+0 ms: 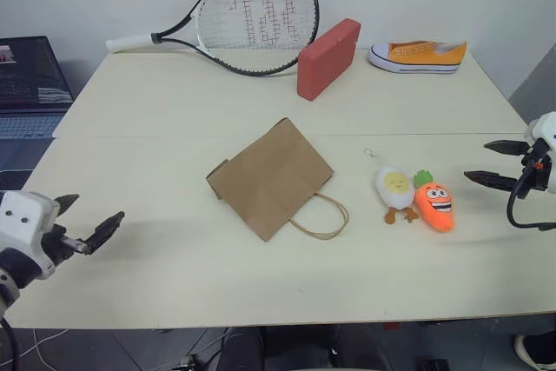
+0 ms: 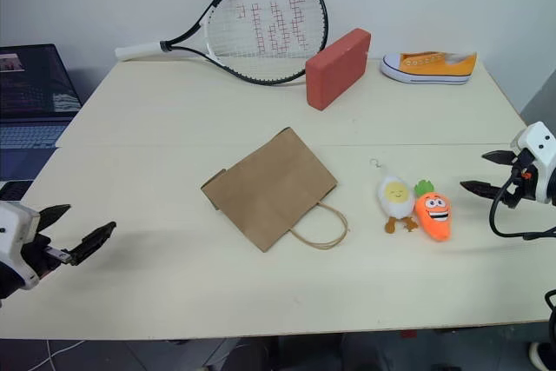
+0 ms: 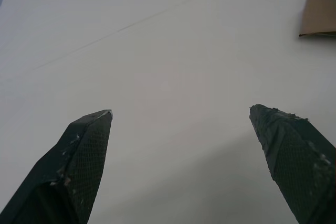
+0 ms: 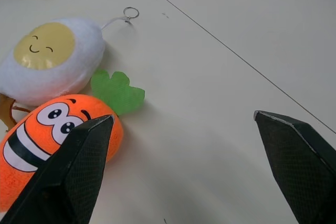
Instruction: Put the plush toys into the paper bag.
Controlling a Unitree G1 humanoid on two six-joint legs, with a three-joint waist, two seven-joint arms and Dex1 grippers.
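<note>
Left eye view: the egg plush [image 1: 396,188] and carrot plush [image 1: 434,204] lie touching, side by side, right of the table's centre, both outside the paper bag [image 1: 270,176], which lies flat mid-table with its loop handles [image 1: 323,216] pointing toward the toys. Bare cream tabletop [image 1: 174,267] separates bag from toys and runs wide to the near edge. Along the far edge, well apart from the bag, rest a tennis racket [image 1: 252,16], a red block [image 1: 327,57] and an orange sneaker [image 1: 419,55]; a laptop [image 1: 30,86] sits off the table's left end. The right gripper [image 1: 497,165] hovers near the carrot, jaws wide apart and empty. The left gripper [image 1: 85,220] hovers over the near left corner, jaws likewise spread, holding nothing.
</note>
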